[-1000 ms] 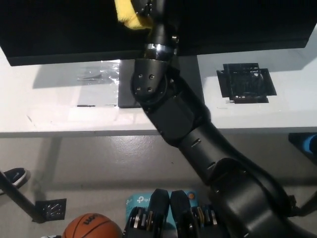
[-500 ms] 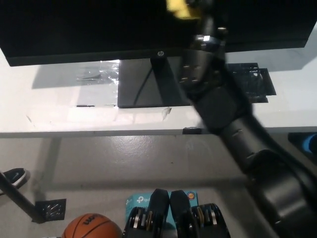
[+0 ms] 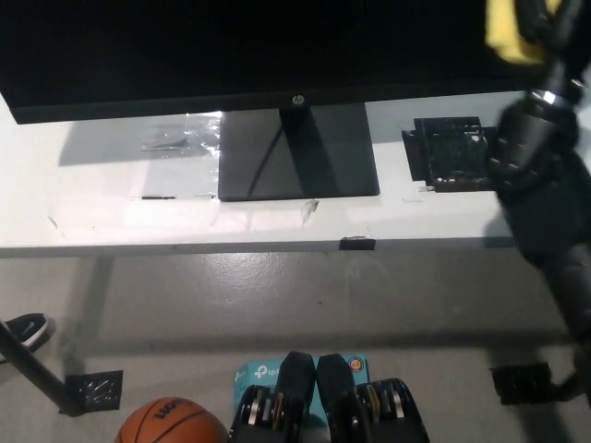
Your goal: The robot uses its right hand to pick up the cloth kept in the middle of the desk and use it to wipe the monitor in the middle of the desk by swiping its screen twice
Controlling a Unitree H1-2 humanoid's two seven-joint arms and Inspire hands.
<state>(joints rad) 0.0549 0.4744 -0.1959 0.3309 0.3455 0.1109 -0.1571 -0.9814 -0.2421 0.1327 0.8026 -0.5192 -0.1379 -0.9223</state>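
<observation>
Black and bulky, the right arm (image 3: 545,203) is sweeping along the front of the monitor (image 3: 277,46), and that sweep is what has just changed: a second ago it was crossing the monitor's stand (image 3: 297,152) and hiding most of it, half a second ago it was passing just right of the stand, and now it is rising past the monitor's right end, leaving the stand fully in view but still covering the right part of the white desk (image 3: 111,203). Judging by that steady travel from the screen's middle to its right edge, one swipe is ending or nearly ending; whether it is the first or the second cannot be told. Further up, the right hand (image 3: 536,28) is closing around the yellow cloth (image 3: 506,35) and pressing it against the dark screen on its right part, not far above the lower edge, the fingers wrapping it tightly with only a yellow fold showing on the side toward the monitor's middle. No white left hand is appearing anywhere
</observation>
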